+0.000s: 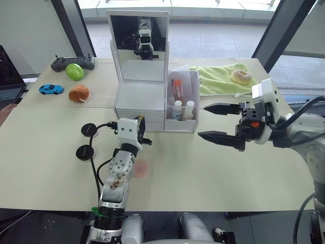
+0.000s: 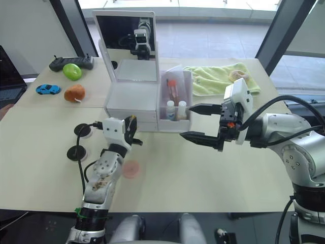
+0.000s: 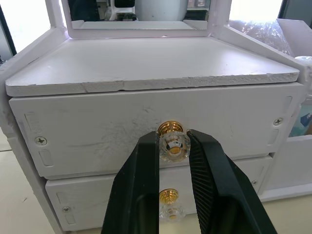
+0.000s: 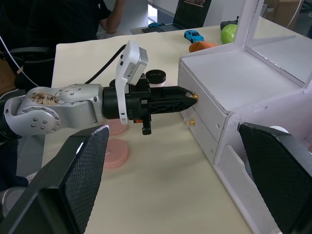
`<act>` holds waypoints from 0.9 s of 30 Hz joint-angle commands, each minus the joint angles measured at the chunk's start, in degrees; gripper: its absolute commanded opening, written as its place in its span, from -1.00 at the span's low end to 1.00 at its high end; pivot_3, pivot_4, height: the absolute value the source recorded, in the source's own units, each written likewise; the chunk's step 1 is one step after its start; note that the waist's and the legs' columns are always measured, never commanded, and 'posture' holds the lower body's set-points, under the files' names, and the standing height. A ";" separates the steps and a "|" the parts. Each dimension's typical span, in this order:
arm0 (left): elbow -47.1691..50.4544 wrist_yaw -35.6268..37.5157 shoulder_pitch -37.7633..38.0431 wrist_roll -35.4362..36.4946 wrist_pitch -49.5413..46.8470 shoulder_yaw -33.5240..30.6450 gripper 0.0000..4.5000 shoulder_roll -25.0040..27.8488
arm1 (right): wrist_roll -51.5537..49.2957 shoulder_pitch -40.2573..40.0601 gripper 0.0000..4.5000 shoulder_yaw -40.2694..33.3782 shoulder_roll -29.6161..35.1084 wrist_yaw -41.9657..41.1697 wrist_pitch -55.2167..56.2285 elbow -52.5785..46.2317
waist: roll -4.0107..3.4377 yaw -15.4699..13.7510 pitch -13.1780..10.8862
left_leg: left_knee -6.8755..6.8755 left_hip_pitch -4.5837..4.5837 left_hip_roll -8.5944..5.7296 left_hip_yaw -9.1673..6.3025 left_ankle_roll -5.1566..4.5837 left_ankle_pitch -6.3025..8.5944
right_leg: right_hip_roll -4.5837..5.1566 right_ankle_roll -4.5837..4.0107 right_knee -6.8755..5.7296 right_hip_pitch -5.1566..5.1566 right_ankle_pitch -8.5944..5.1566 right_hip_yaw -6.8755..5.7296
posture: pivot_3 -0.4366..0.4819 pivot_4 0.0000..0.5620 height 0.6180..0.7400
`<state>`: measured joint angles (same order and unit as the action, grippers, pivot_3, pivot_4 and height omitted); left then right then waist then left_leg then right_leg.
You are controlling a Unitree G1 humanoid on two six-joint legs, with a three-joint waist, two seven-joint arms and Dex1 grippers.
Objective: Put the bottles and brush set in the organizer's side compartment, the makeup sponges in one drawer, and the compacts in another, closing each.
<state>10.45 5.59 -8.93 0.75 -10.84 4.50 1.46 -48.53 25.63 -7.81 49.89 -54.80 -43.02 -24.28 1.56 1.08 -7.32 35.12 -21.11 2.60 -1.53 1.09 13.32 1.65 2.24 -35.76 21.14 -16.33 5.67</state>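
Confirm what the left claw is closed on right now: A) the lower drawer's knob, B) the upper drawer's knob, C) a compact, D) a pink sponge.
B: in the left wrist view the left claw has its fingers pinched on either side of the upper drawer's knob, while the lower drawer's knob sits free beneath it.

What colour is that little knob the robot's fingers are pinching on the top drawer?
Gold with a clear tip; the knob shows best in the left wrist view.
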 commanded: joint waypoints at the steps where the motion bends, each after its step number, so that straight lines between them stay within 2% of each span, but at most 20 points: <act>1: 5.05 4.13 3.09 2.05 0.33 2.51 -0.75 1.11 | -0.65 0.94 1.00 -1.57 0.04 0.12 0.37 -0.97 | -0.02 -0.09 0.01 | 0.00 0.00 0.00 0.00 0.00 0.00 | 0.01 0.00 0.00 0.00 0.00 0.00 | -0.05 -0.47 1.00; 15: 18.08 11.58 19.21 7.31 1.22 2.18 -0.75 8.85 | -0.79 2.01 1.00 -0.90 -0.10 -0.59 0.22 -0.37 | -0.05 -0.21 0.02 | -0.02 0.02 0.01 0.03 0.00 0.00 | 0.05 0.02 0.07 0.00 -0.02 -0.01 | -0.05 -0.47 1.00; 26: 19.43 12.24 21.33 9.41 0.91 2.06 -0.75 10.55 | -1.15 2.31 1.00 -0.80 -0.07 -0.59 -0.27 -0.62 | -0.06 -0.25 0.02 | -0.02 0.03 0.01 0.03 0.00 0.01 | 0.06 0.04 0.13 0.01 -0.04 -0.01 | -0.05 -0.47 1.00; 27: 19.35 12.24 21.33 9.45 0.89 2.04 -0.59 10.54 | -1.20 2.28 1.00 -0.87 -0.02 -0.53 -0.35 -0.62 | -0.06 -0.25 0.02 | -0.02 0.03 0.01 0.03 0.00 0.00 | 0.06 0.04 0.13 0.01 -0.04 -0.01 | -0.05 -0.47 1.00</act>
<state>28.61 16.09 11.86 9.24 -9.86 4.72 11.83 -48.55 26.65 -7.54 49.81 -55.14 -43.05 -24.10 1.51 0.83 -7.30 35.10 -21.08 2.61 -1.50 1.09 13.33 1.72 2.27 -35.63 21.16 -16.37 5.65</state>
